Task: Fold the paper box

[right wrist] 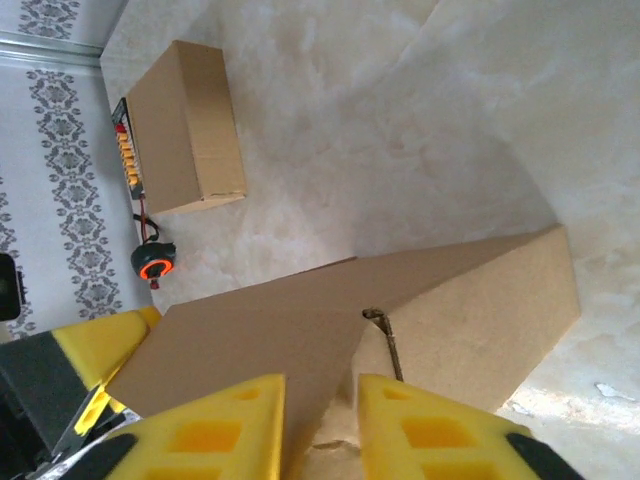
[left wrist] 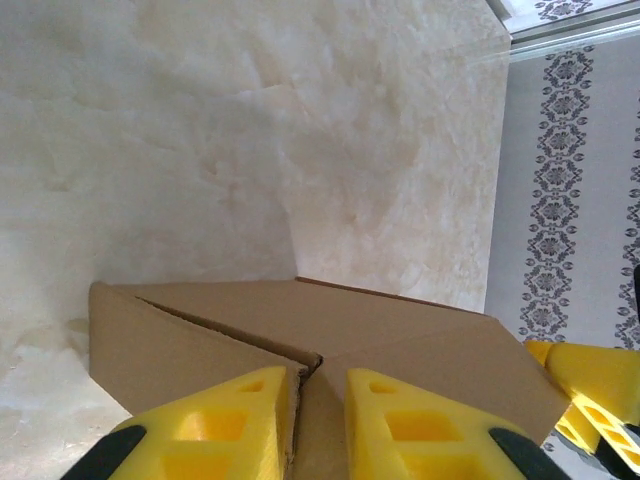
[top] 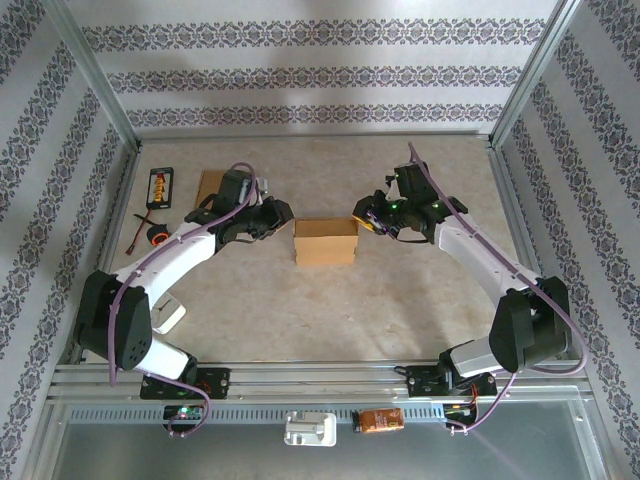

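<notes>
The brown paper box (top: pixel 325 242) sits in the middle of the table with its top open. My left gripper (top: pixel 285 222) is at the box's left end. In the left wrist view its yellow fingers (left wrist: pixel 230 410) are nearly together at the box (left wrist: pixel 400 330) corner, and a cardboard edge lies against the inner face of the left finger. My right gripper (top: pixel 362 220) is at the box's right end. In the right wrist view its jaws (right wrist: pixel 322 378) are narrow, with a flap edge of the box (right wrist: pixel 480 300) between them.
A second brown box (right wrist: pixel 185 125) lies at the back left, behind the left arm (top: pixel 210 185). Beside it are a black device (top: pixel 160 186) and a small orange-ringed part (top: pixel 158 234). A white object (top: pixel 168 318) lies near the left arm's base. Metal frame rails border the table.
</notes>
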Controlling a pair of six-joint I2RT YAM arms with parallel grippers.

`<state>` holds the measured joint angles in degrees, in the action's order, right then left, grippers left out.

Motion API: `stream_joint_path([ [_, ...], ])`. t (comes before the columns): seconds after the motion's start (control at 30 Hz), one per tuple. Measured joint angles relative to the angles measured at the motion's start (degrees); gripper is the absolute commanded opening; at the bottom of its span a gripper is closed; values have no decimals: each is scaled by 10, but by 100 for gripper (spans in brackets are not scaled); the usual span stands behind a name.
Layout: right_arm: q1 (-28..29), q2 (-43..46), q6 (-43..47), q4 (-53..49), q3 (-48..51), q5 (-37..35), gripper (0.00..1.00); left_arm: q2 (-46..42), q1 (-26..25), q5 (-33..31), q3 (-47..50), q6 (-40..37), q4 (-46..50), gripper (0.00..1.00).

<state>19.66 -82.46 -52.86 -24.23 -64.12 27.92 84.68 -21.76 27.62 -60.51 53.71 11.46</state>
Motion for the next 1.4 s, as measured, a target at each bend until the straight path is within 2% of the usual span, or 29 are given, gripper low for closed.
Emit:
stream_joint_path([
  [0.17,1,0,0,5,1,0,19,0,0,18,0,8,-13,21],
  [0.3,7,-1,2,14,9,-3,13,0,0,24,2,7,-14,14],
  [0.43,15,-3,16,23,16,-21,12,0,0,25,23,6,-16,14],
  [0.5,20,-4,23,29,17,-31,12,2,0,28,36,6,-16,16],
  [0.63,28,-6,31,39,17,-50,12,0,0,20,46,-1,-2,27],
  [0.83,46,-1,49,43,17,-95,12,-83,-1,-44,46,-9,42,28],
  [0.97,57,6,64,43,21,-121,12,-162,-13,-69,71,54,24,29],
  [1.07,61,8,74,43,22,-132,12,-190,-35,-71,121,123,-15,37],
  [1.27,65,9,89,43,22,-141,12,-136,-59,-67,158,212,-79,40],
  [1.4,65,9,96,45,23,-146,12,-116,-66,-62,163,244,-121,31],
])
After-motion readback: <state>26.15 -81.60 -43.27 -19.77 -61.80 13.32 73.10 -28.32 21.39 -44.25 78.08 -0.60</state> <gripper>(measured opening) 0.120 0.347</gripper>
